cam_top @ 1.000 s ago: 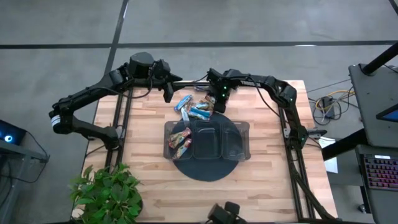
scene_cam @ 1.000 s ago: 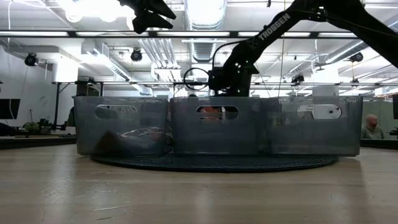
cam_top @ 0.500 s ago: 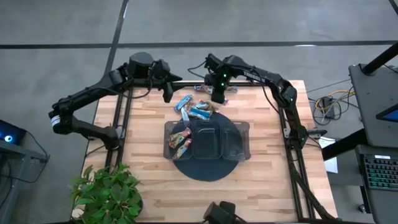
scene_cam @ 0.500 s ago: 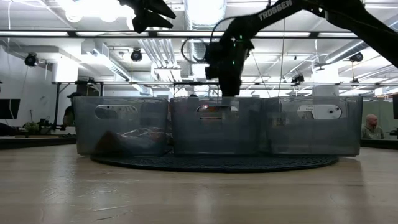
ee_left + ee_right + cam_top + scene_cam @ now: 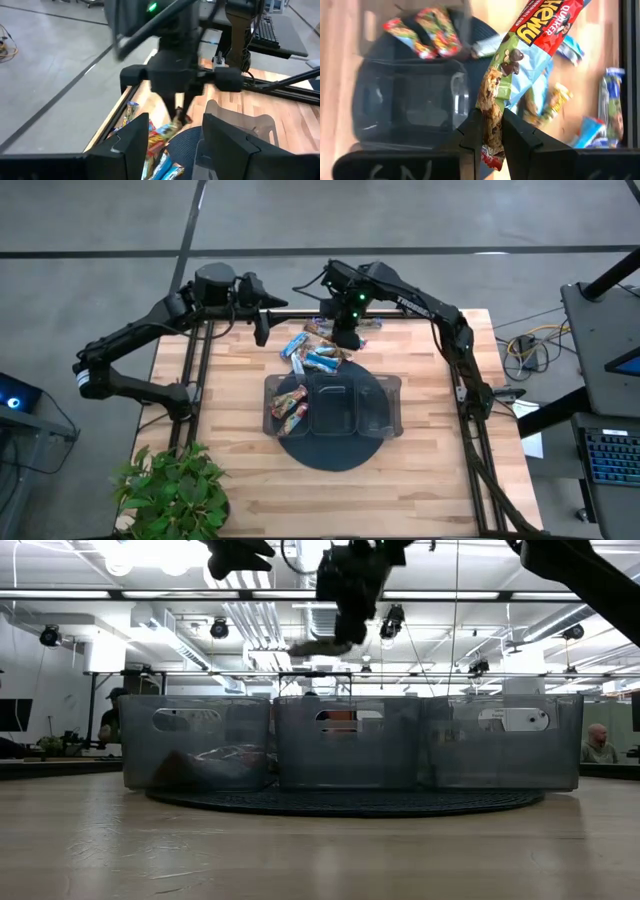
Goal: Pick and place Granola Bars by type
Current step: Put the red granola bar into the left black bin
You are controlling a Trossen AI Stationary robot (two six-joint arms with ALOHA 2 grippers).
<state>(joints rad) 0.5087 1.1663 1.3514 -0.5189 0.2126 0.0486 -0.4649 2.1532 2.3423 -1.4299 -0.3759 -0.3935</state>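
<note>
Lifting clear of the pile: in the high view the right gripper (image 5: 343,332), a second ago low among the loose bars (image 5: 308,352) at the tray's far edge, now hangs above them at the back of the surface (image 5: 430,430). Left gripper (image 5: 262,330) waits just beside the pile, its arm drawn back a little. Tray (image 5: 392,395): left compartment holds several reddish bars (image 5: 289,405); middle and right compartments appear bare.

Low view: right gripper (image 5: 345,625), earlier down behind the middle compartment, is now well above the tray's wall (image 5: 500,755), a bar (image 5: 322,644) hanging from it. Left gripper (image 5: 238,555) sits high at the top edge.

Left wrist view: left fingers (image 5: 137,142) stand apart, nothing between them; the right gripper (image 5: 181,112) shows beyond, over the pile.

Right wrist view: right fingers (image 5: 472,132) are clamped on one end of the held bar (image 5: 520,60), red, light blue and green wrapper, with the tray below.

Judgement: the pick looks done; carrying this bar to a compartment comes next, probably the one with the reddish bars, as its wrapper matches.
</note>
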